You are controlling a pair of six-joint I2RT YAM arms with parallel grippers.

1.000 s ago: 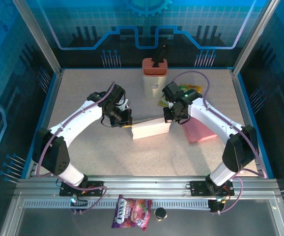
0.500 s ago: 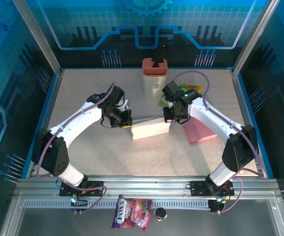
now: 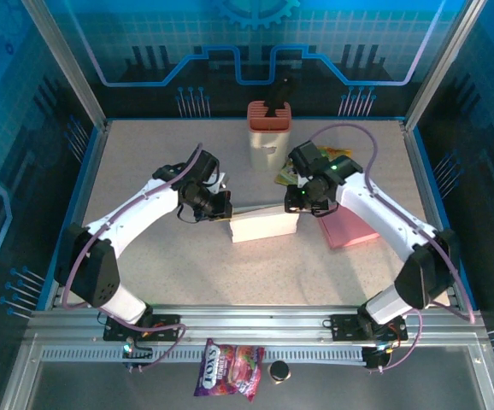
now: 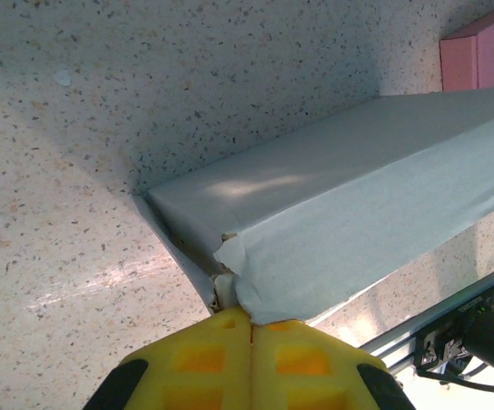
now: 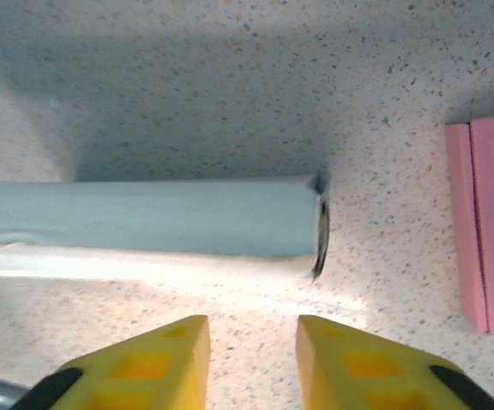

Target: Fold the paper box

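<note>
- The white flat paper box (image 3: 264,224) lies near the middle of the speckled desk (image 3: 170,265), between your two hands. A pink flat box (image 3: 347,224) sits near its right end, not touching.
- Left hand (image 4: 249,318): the yellow fingers are pressed together, pinching what looks like a thin flap at the box's left corner. The paper is crumpled right there.
- Right hand (image 5: 252,329): the fingers are spread and hover just short of the box's right end, with no contact.
- Handling, my read: it's light, hollow thin card. It'll skate on the desk if you push from one side, and it'll dent if you squeeze the broad faces.
- Take hold at the edges and flaps, not the faces. Pinch close to the crease and brace the opposite end with the other hand.
- The left corner looks ragged, so pull gently there. Tear risk.
- I can't tell how much flap is actually in the left pinch, because the fingertips cover it.
- The right end shows a dark slit (image 5: 320,231) along its edge. It could be an untucked flap or just shadow.
- The underside and far long side are hidden, so I can't say how many flaps are left to tuck.
- The top view is too small to read either hand's state, so trust the wrist views.
</note>
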